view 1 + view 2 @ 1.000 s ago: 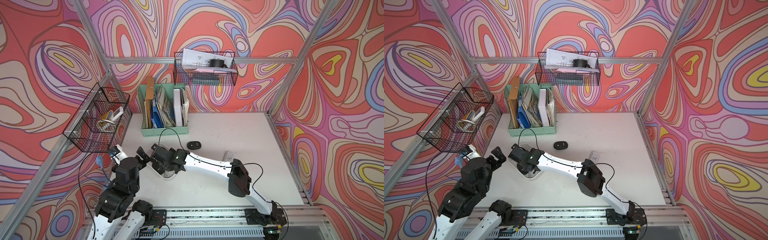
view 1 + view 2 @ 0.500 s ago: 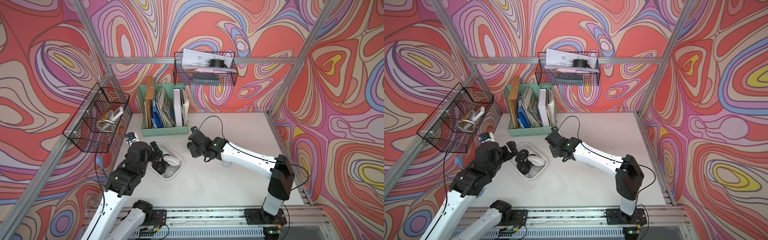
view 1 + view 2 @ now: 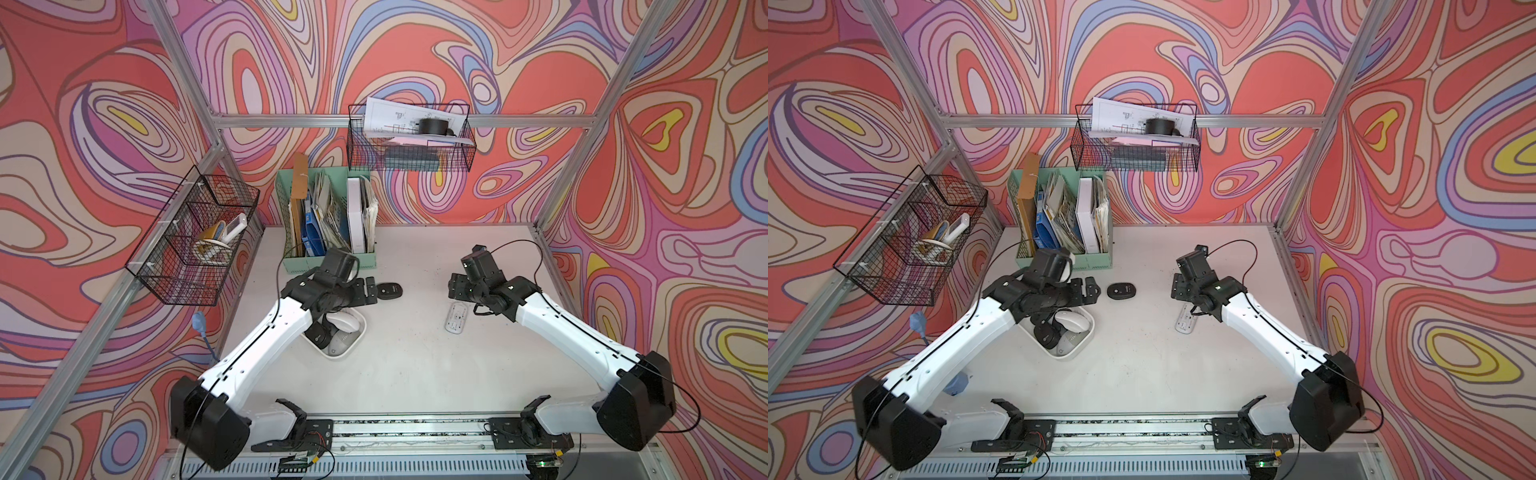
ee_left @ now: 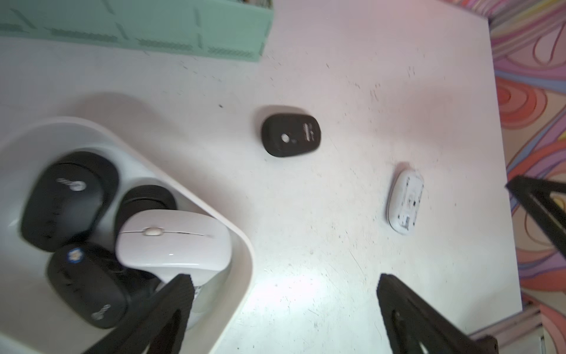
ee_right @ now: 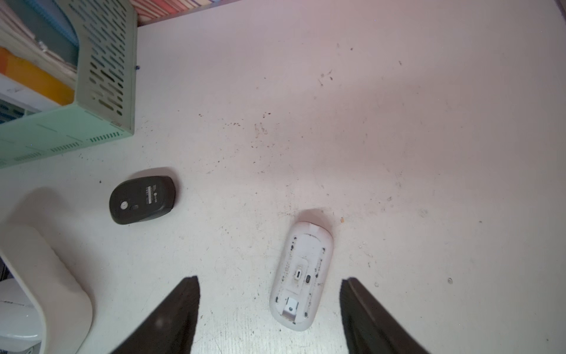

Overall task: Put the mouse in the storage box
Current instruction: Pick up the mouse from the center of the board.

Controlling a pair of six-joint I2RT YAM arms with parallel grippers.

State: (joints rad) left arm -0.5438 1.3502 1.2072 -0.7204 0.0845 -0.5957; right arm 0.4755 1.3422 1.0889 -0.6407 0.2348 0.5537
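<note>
Black mouse (image 3: 388, 289) belly-up, long axis side to side

My left claw (image 3: 371, 290) hangs with its jaws spread, just beside the black mouse (image 3: 388, 289) on the counter (image 3: 415, 365), in front of the mint file organiser (image 3: 332, 262). Under my left forearm sits the storage box (image 3: 360, 332) with several mice (image 3: 343, 321) in it. My right claw (image 3: 453, 286) hovers near an upturned white mouse (image 3: 457, 318).
</note>
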